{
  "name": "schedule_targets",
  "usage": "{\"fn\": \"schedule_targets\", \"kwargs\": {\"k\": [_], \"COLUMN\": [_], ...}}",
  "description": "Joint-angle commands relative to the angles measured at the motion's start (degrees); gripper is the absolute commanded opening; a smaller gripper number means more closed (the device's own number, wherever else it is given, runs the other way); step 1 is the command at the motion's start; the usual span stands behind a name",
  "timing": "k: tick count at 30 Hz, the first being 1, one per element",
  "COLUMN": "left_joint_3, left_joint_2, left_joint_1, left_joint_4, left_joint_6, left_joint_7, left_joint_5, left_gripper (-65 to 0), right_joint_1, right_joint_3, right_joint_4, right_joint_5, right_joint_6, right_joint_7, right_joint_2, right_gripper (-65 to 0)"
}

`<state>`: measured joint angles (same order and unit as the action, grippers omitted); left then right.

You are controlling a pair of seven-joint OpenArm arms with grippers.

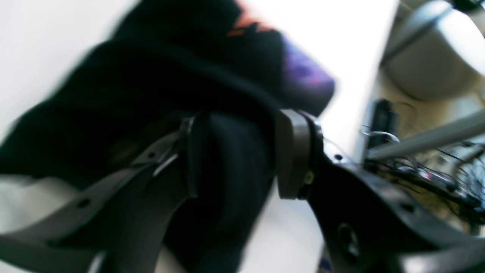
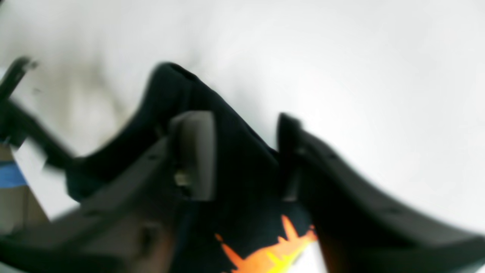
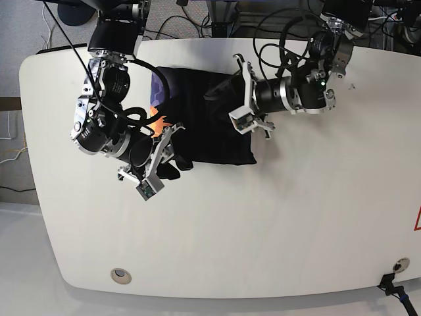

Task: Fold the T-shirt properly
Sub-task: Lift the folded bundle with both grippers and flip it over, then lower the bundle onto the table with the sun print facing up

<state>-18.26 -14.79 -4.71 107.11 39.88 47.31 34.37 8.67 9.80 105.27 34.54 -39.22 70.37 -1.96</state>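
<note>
The black T-shirt (image 3: 210,138) lies bunched on the white table (image 3: 263,230), with a strip of its orange and purple print showing at its left edge. My left gripper (image 3: 237,99) is at the shirt's right side. In the left wrist view a thick fold of the T-shirt (image 1: 151,83) fills the gap of the left gripper (image 1: 240,151), which is part open. My right gripper (image 3: 164,161) is at the shirt's lower left corner. In the right wrist view the T-shirt (image 2: 242,167) rises in a peak through the right gripper (image 2: 242,151), which is closing on it, with orange print below.
Cables and dark equipment (image 3: 217,13) sit beyond the table's far edge. A round grommet (image 3: 120,274) is set near the front left corner and another fitting (image 3: 396,266) at the front right. The left wrist view shows the table edge (image 1: 369,98), with a chair and wires past it.
</note>
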Motion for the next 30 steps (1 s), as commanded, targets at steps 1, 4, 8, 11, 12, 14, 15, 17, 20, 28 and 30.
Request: {"fn": "schedule_targets", "kwargs": {"k": [1,4,8,11,12,14,15,17,20,28,30], "left_joint_3": [-6.05,-10.71,-13.43,-12.99,-12.29,-10.35,-8.86,-6.31,-3.76,-8.33,-9.65], "left_joint_2": [0.24,0.24,0.24,0.24,0.06,-0.55,-1.35,-2.75,-4.69,-6.8,-6.8], "left_joint_1": [0.97,1.06,3.0,3.96,4.4,5.19,5.46,5.9,7.22,15.92,18.82], "left_joint_4": [1.07,0.36,-5.18,-11.51,-13.26,-16.52,-17.92,-19.95,-23.02,-34.8,-36.3], "left_joint_6": [0.12,0.12,0.12,0.12,0.12,0.12,0.12,0.12,0.12,0.12,0.12], "left_joint_7": [-3.13,-6.47,-7.62,-7.7,-7.7,-7.7,-7.79,-7.88,-9.38,-15.09,-16.14], "left_joint_5": [1.19,1.01,1.01,1.01,1.01,1.01,1.01,1.01,1.01,1.01,1.01], "left_gripper": [-39.8,-39.8,-39.8,-39.8,-39.8,-39.8,-39.8,-39.8,-39.8,-39.8,-39.8], "right_joint_1": [-0.01,-0.8,-1.77,-3.17,-3.26,-3.26,-3.35,-4.31,-5.19,-10.91,-12.67], "right_joint_3": [-0.18,-0.26,-0.26,-0.35,-0.35,-0.35,-0.35,-0.35,-1.41,-1.23,-1.14], "right_joint_4": [-0.18,-4.04,-9.93,-12.48,-13.98,-17.23,-18.2,-18.64,-18.64,-18.37,-18.28], "right_joint_5": [-0.74,-3.03,-4.26,-4.26,-4.26,-4.26,-4.26,-4.17,-4.17,-3.73,-4.08], "right_joint_6": [-0.47,-0.47,-0.47,-0.47,-0.47,-0.47,-0.47,-0.47,-0.47,-0.12,-0.12], "right_joint_7": [-4.74,-8.7,-11.86,-15.99,-16.79,-18.19,-19.07,-21.18,-23.2,-28.13,-29.62], "right_joint_2": [-0.81,-0.81,-0.9,-0.99,-1.25,-2.22,-2.22,-3.27,-4.68,-4.33,-2.4], "right_gripper": [-55.3,-65.0,-65.0,-65.0,-65.0,-65.0,-65.0,-65.0,-65.0,-65.0,-65.0]}}
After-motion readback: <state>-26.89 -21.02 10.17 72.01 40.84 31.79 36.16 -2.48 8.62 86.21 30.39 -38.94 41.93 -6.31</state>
